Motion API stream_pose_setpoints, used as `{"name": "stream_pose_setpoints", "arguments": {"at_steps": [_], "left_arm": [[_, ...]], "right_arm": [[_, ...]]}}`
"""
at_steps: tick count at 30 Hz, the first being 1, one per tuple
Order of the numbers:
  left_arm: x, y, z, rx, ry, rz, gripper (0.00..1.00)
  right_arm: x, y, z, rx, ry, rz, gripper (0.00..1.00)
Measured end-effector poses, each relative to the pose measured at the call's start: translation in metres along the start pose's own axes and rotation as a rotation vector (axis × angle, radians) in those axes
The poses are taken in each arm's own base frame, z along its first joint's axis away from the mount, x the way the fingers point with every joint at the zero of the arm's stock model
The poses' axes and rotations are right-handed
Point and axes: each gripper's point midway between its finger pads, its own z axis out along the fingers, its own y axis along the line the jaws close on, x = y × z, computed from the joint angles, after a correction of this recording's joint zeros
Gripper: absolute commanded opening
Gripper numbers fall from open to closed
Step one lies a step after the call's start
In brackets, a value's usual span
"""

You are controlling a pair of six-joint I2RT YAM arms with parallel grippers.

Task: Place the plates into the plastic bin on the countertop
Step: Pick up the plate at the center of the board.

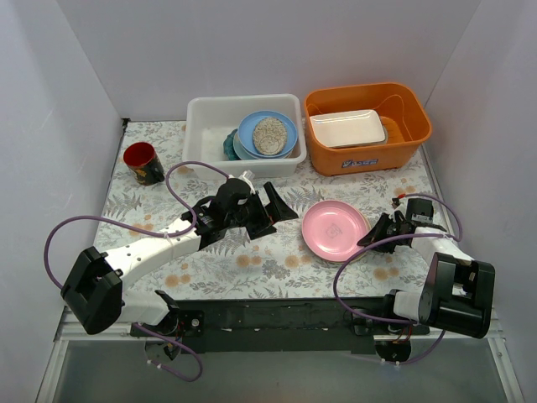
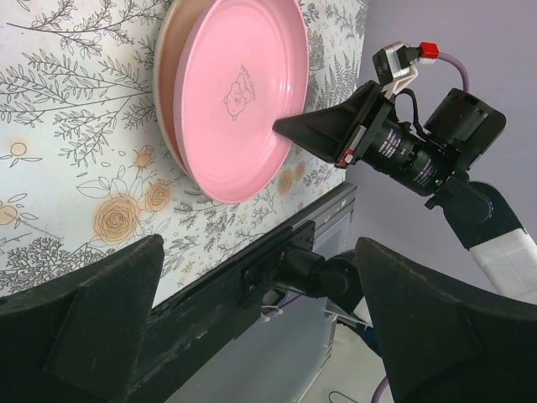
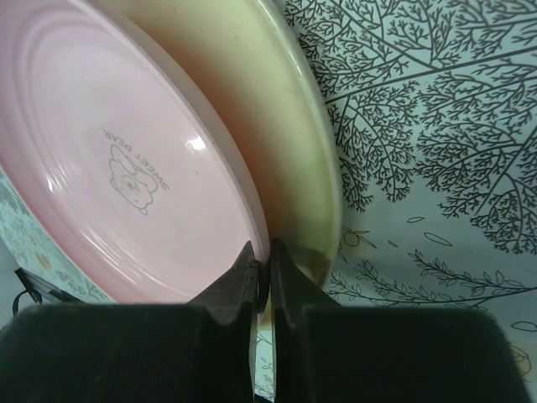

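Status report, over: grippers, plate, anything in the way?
Left gripper open, empty. Right gripper shut on pink plate rim. Plate lies on cream plate, not yet in bin. Left gripper close beside route.

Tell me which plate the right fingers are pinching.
The pink plate with the bear print: the right fingers pinch its rim. It lies atop a cream plate on the cloth; the other plates sit in the plastic bin.

You see only a rim of the cream plate (image 3: 289, 126) under the pink plate (image 3: 126, 168), itself cropped at the right wrist view's edge; the bin's (image 1: 201, 106) teal plate (image 1: 228, 149) is mostly covered.
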Motion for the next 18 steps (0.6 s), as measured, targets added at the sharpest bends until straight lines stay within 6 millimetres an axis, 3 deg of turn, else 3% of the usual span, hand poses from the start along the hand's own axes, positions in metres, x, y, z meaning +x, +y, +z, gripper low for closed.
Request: {"name": "stream_pose_setpoints", "arguments": {"at_steps": [8,18], "left_arm": [[0.0,0.0,0.0,0.0,0.0,0.0,0.98],[0.002,0.006,0.001,-0.012,0.005,-0.003,0.98]], "right_arm": [[-0.003,0.008,-0.007,-0.016,-0.016,-0.008,0.01],[-0.029,0.048,-0.031,-0.128,-0.08,-0.045,0.01]]}}
